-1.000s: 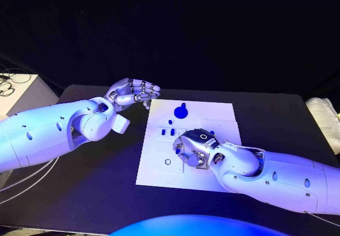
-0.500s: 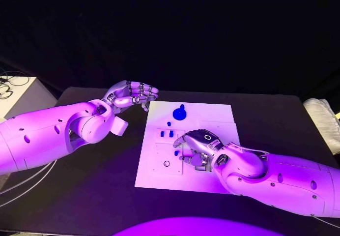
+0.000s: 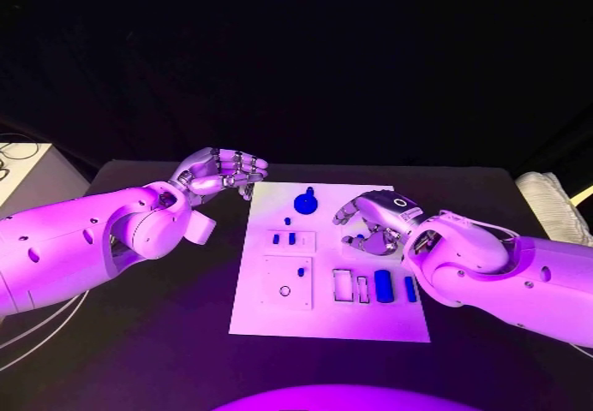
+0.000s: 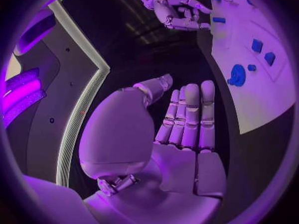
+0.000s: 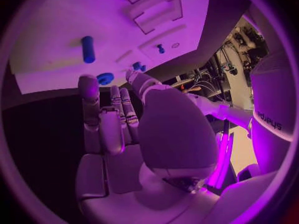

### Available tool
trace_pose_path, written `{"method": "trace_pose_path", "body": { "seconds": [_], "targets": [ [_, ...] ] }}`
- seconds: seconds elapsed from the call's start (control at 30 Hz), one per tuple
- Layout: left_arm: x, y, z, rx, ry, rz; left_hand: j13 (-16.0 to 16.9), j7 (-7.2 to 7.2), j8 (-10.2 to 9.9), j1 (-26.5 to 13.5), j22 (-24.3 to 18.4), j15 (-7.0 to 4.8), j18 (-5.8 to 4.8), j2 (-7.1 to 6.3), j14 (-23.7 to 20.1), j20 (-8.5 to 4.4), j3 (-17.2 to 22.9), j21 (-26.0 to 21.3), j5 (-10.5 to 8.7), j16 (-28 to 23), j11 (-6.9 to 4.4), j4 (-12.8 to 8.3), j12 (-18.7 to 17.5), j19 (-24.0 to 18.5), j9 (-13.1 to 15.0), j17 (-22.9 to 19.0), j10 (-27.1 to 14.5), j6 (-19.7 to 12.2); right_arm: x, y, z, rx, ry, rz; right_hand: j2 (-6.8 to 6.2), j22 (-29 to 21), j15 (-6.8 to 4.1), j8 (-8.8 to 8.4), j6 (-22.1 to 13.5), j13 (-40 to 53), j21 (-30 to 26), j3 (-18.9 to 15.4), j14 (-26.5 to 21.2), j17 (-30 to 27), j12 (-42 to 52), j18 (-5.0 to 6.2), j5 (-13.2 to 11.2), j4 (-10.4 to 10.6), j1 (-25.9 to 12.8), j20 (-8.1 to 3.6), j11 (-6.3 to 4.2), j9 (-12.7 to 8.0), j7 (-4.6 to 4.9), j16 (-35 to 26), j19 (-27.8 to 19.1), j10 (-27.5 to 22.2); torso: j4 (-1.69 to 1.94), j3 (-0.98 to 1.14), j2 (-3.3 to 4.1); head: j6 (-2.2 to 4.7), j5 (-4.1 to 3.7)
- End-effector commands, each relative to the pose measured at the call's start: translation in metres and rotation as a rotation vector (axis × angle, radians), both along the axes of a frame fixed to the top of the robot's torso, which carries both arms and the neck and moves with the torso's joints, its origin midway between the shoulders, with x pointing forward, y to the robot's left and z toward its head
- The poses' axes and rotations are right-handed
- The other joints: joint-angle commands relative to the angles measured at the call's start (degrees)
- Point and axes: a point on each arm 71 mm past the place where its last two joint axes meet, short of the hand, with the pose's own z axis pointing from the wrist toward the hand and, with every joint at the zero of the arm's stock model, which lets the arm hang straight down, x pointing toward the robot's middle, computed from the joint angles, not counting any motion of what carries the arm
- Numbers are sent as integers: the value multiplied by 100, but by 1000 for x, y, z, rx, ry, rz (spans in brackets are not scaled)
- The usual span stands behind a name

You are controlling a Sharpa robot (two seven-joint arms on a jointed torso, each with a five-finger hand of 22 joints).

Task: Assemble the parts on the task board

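1. The task board lies flat in the middle of the black worktop, between the two arms.
2. The right hand hangs over the board's far right part, fingers curled downward. From the head view I cannot tell whether it holds anything.
3. The right wrist view looks along that hand's palm: the fingers lie close together and bent, with nothing visible between them, and it is part open and empty.
4. Nearer the robot than the right hand, a blue cylinder part lies in a slot on the board, with pale rectangular recesses beside it toward the left arm. The right wrist view shows the same cylinder lying on the white surface.
5. Just beyond the right hand's fingertips, toward the left hand, a round blue knob part stands at the board's far edge. The left wrist view shows it as a disc.
6. Two small blue parts stand side by side on the board, between the knob and the robot.
7. The left hand hovers over the worktop just off the board's far left corner, fingers pointing inward. Its own wrist view shows the fingers side by side, extended away from the palm, holding nothing.
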Motion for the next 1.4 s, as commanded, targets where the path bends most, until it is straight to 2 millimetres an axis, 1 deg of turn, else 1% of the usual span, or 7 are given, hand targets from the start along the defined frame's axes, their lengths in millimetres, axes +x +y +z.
{"method": "trace_pose_path", "body": {
  "seconds": [0.03,0.13,0.43,0.63,0.8,1.07,1.4],
  "targets": [
    [0,-2,1,-7,-5,-9,10,13,21,-9,-5,18,42,47,25,0,-30,-30,14,-22,13,12,26,31,9,-9,-37,32,7,-14,-2,-46,99,-29,-90,43,-22,-32,12,-12,37,16,156,46,0,-101,35,8,-36,-3,-6,-11,-34,41,57,14,-4,-3,-5,39,-60],
    [0,-2,1,-8,-5,-11,10,13,21,-9,-5,18,42,47,25,0,-30,-30,14,-22,13,12,26,31,9,-9,-37,32,14,-25,-1,-80,116,-50,-145,33,-12,-53,-15,-16,11,-68,153,31,-38,-101,38,41,-89,4,6,-21,-64,39,48,-68,6,4,9,68,-86],
    [0,-2,1,-8,-5,-13,10,13,24,-7,-9,18,42,45,24,0,-37,-36,14,-23,13,10,32,34,12,-11,-41,34,20,-37,-10,-168,159,-62,28,-44,66,-160,-165,-1,-226,-1485,77,-39,42,-78,93,580,392,82,87,-56,-193,42,-17,-455,10,7,15,78,-107],
    [0,-2,0,-8,-4,-12,10,13,24,-7,-9,18,42,45,24,0,-37,-36,14,-23,13,10,32,34,12,-11,-41,34,19,-36,-17,-189,179,-54,46,-13,64,-158,-166,3,-236,-1692,83,-20,106,-80,95,831,570,83,85,-49,-202,62,10,-468,5,8,24,69,-109],
    [0,-2,0,-8,-4,-12,10,13,24,-7,-9,18,42,45,24,0,-37,-36,14,-23,13,10,32,34,12,-11,-41,34,19,-30,-20,-176,173,-40,132,164,13,-113,-79,14,-97,-1618,132,66,238,-107,86,961,737,44,25,-27,-159,109,139,-277,10,8,18,60,-112],
    [0,-2,0,-7,-4,-12,10,13,24,-7,-9,18,42,45,24,0,-37,-36,14,-23,13,10,32,34,12,-11,-41,34,18,-22,-21,-149,164,-25,278,638,-100,-16,203,-14,296,-946,194,195,195,-191,-90,1009,827,-60,-91,-7,-88,169,410,361,11,8,17,48,-106],
    [0,-2,0,-6,-2,-11,10,13,24,-7,-9,18,42,45,24,0,-37,-36,14,-23,13,10,32,34,12,-11,-41,34,19,-20,-23,-151,152,-31,191,1090,-204,123,564,16,653,43,211,213,-209,-258,-324,918,702,-153,-204,74,-134,189,603,1235,6,8,15,31,-99]
  ]
}}
